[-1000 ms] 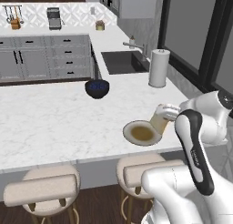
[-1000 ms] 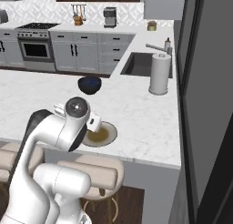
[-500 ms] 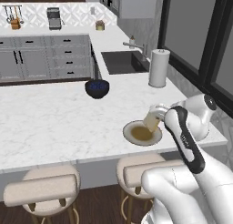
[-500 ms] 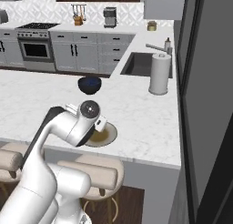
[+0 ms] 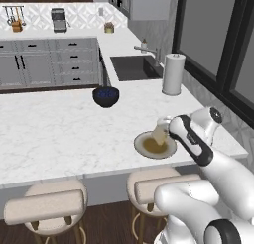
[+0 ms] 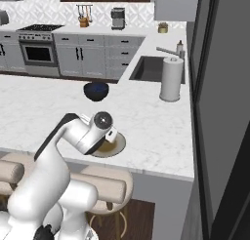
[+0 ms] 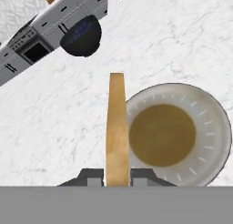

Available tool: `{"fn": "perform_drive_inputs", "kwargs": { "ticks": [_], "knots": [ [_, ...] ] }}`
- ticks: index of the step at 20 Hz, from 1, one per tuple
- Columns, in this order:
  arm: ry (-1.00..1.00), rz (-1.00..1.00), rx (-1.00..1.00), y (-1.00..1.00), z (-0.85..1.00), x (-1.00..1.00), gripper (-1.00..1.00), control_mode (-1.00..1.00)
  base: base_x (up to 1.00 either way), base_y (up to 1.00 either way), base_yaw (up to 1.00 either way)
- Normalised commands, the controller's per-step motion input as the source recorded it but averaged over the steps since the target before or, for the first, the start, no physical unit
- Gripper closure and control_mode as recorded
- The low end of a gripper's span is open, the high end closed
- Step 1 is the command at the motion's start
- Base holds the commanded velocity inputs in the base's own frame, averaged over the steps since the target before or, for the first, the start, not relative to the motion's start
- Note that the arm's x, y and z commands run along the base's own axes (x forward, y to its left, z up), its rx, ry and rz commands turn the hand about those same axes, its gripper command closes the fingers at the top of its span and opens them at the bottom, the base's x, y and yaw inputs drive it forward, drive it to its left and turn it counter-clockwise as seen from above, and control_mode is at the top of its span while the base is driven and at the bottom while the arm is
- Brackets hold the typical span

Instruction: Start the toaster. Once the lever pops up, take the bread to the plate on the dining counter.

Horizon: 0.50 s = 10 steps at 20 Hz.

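the plate (image 5: 155, 145) sits close to the near edge of the dining counter (image 5: 59, 134), with lots of bare white top to its left. the dark blue bowl (image 5: 105, 96) is well apart on the far side, and the paper towel roll (image 5: 172, 74) stands far right by the sink (image 5: 131, 68). the gripper (image 7: 117, 176) pinches the bread (image 7: 116, 127) on its edge, standing up between the two fingers. the bread hangs over the plate, near its middle. the arm has come lower and nearer to the plate than a moment ago.
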Motion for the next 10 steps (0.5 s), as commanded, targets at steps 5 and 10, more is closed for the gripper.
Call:
{"fn": "perform_drive_inputs", "kwargs": {
  "ticks": [5, 10],
  "knots": [
    [0.04, 0.0, 0.0, 0.0, -0.4, 0.26, 1.0, -1.0, 0.0, 0.0, 0.0],
    [0.05, 0.0, 0.0, 0.0, -0.29, 0.12, 1.0, -1.0, 0.0, 0.0, 0.0]
  ]
}}
